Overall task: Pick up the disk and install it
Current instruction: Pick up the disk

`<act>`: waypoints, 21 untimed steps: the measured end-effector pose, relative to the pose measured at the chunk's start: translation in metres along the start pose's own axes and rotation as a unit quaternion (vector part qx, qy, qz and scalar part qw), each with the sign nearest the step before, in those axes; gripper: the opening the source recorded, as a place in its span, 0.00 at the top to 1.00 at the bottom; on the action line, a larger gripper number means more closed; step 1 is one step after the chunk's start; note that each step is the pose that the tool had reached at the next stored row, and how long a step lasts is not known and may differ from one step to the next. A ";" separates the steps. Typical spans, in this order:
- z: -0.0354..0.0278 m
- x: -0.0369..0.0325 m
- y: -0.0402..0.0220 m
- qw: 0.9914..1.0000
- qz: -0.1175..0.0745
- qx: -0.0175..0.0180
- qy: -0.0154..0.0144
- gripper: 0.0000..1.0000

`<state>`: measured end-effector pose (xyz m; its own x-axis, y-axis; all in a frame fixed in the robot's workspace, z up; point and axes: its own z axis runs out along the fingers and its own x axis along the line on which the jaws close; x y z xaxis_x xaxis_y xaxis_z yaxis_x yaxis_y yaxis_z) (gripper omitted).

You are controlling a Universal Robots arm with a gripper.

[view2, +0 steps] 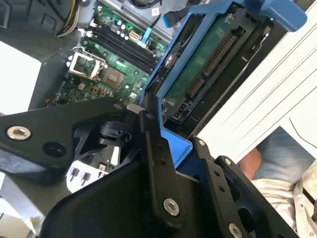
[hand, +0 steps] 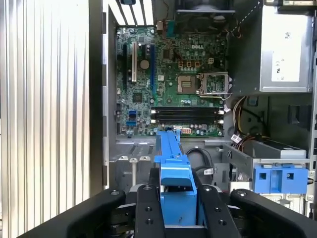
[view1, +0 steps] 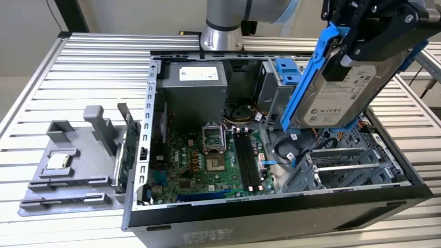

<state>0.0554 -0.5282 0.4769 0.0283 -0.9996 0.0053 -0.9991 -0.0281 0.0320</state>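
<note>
the black gripper (view1: 358,46) has its fingers (hand: 147,210) closed on the blue bracket of the disk (view1: 344,93), one on either side. the disk hangs tilted in the air above the open computer case (view1: 276,212), near the blue-fronted drive cage (view1: 284,77) and apart from the motherboard (view1: 206,165). a cpu chip (view1: 59,161) lies on the grey fixture (view1: 76,194) at the exterior view's left.

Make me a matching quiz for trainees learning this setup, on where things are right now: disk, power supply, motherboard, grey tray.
Things:
1. disk
2. power supply
3. motherboard
4. grey tray

Places:
A. flat on the floor of the open case
B. outside the case, on the slatted table
C. held in the claw, over the case
D. in a corner of the case

Pairs: 1-C, 2-D, 3-A, 4-B
</note>
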 end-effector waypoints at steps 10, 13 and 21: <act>-0.0007 0.0184 -0.0279 1.000 0.000 0.000 0.000 1.00; -0.0009 0.0228 -0.0330 1.000 0.000 0.000 0.000 1.00; -0.0008 0.0238 -0.0347 1.000 -0.002 0.000 0.000 1.00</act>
<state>0.0907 -0.5510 0.4767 0.0318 -0.9995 0.0054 -0.9990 -0.0316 0.0320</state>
